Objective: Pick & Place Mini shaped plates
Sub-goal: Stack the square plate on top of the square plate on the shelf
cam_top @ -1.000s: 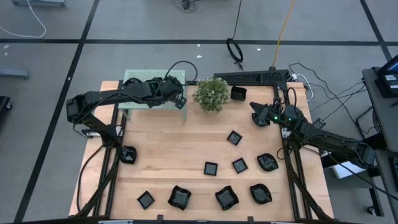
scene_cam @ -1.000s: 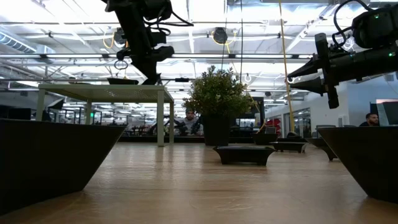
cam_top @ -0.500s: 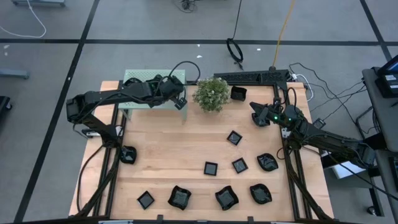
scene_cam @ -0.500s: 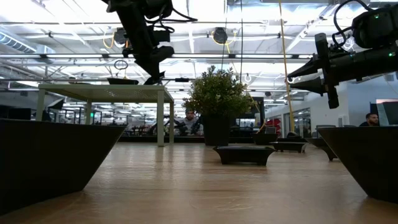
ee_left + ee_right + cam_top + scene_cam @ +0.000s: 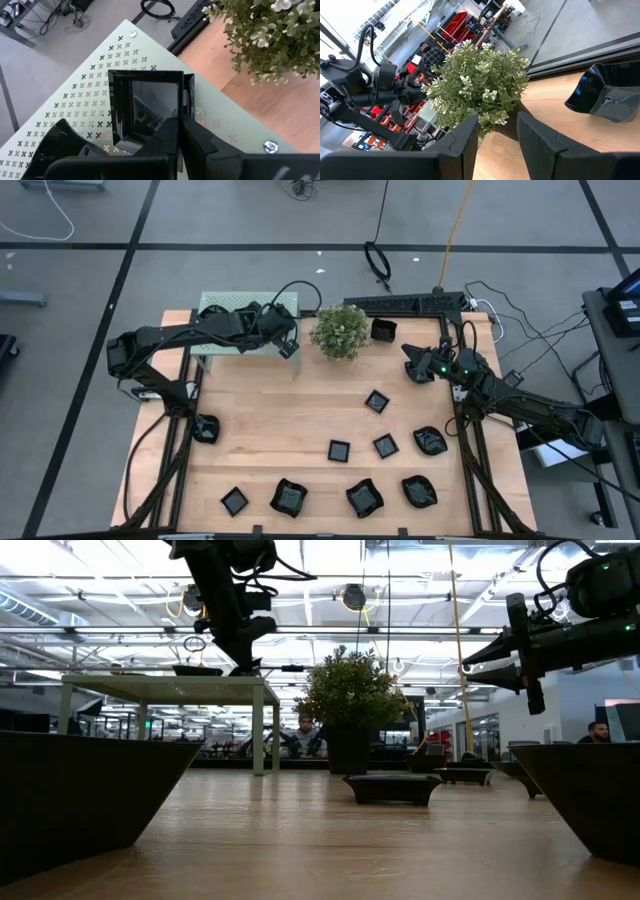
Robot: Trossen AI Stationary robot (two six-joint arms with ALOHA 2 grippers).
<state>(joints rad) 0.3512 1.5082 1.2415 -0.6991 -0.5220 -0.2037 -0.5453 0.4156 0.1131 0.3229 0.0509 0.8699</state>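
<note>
Left gripper (image 5: 177, 145) over the pale green perforated stand (image 5: 215, 308), left of the potted plant (image 5: 340, 330), fingers closed on the rim of a square black plate (image 5: 147, 107). Right gripper (image 5: 497, 132) hovers right of the plant, fingers spread, holding nothing. More mini plates (image 5: 362, 498) scattered on the wooden table (image 5: 260, 430) in front of the plant; one (image 5: 610, 95) just right of it.
</note>
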